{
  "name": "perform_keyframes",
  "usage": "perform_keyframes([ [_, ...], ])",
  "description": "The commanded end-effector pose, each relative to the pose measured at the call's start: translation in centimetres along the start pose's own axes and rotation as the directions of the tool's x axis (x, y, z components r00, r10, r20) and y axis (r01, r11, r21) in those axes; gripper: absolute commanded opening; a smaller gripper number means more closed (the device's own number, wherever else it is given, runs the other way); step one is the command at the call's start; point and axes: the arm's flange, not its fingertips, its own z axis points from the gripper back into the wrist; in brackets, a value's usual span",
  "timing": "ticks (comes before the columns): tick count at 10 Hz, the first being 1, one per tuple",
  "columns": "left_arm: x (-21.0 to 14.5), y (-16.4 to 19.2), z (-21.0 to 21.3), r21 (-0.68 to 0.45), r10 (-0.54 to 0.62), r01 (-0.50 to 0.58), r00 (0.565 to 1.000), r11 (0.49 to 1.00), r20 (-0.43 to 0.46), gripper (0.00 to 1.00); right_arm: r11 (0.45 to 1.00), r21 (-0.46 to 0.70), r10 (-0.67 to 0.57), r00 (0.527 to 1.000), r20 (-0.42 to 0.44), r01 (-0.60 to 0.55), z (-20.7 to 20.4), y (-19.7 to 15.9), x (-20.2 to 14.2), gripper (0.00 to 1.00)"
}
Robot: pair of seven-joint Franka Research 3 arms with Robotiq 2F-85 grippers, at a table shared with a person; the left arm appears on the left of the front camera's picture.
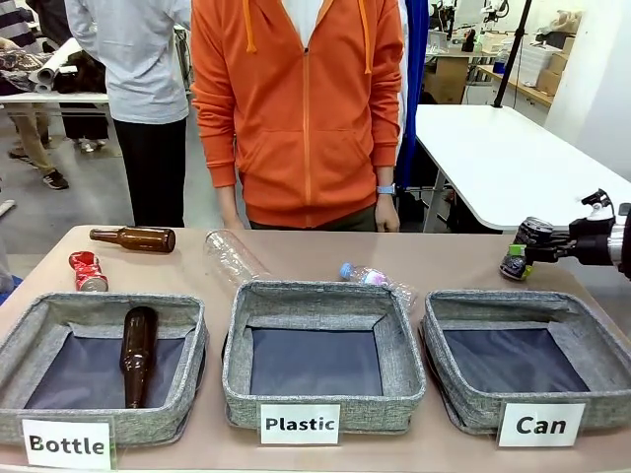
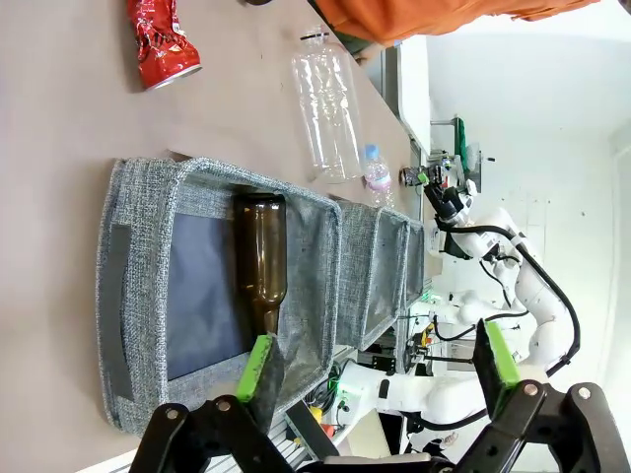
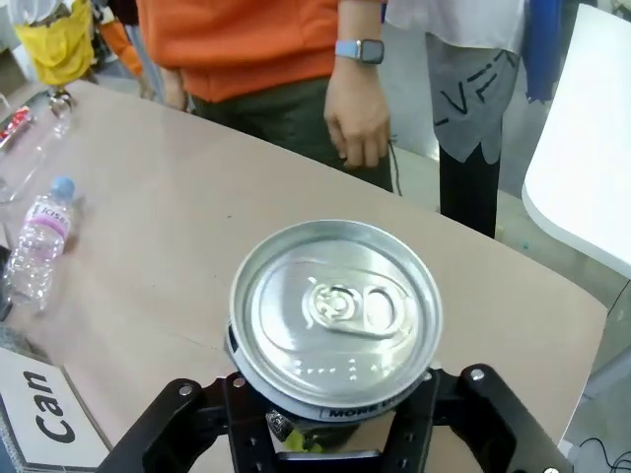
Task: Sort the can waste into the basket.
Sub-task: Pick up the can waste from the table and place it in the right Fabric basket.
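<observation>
Table (image 1: 315, 258): two cans (image 1: 88, 272) (image 1: 515, 262), three baskets (image 1: 108, 301) (image 1: 315, 293) (image 1: 523, 301)

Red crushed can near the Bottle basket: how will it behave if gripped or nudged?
The crushed red can is probably light: small, thin metal, already buckled. Its creased walls likely give patchy contact and may dent further under squeeze. Out of round, it should skid on the table rather than roll.

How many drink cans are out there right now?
2. A crushed red can lies on the table behind the Bottle basket; a black can is clamped in the right gripper, beyond the Can basket. None looks hidden.
</observation>
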Motion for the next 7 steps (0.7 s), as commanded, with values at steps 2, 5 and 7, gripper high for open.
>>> perform_keyframes([
  [2, -0.1, -0.4, 0.0, -0.014, 0.007, -0.007, 1.000, 1.000, 0.001, 1.00, 1.000, 0.016, -0.017, 1.000, 0.014, 0.017, -0.4, -0.4, 0.2, 0.00],
  [5, -0.1, -0.4, 0.0, -0.014, 0.007, -0.007, 1.000, 1.000, 0.001, 1.00, 0.999, 0.029, 0.015, 0.999, 0.050, -0.016, 1.0, 0.9, 1.4, 0.00],
  [7, -0.1, -0.4, 0.0, -0.014, 0.007, -0.007, 1.000, 1.000, 0.001, 1.00, 0.997, 0.042, 0.064, 0.995, 0.073, -0.067, 4.3, 4.0, 4.7, 0.00],
])
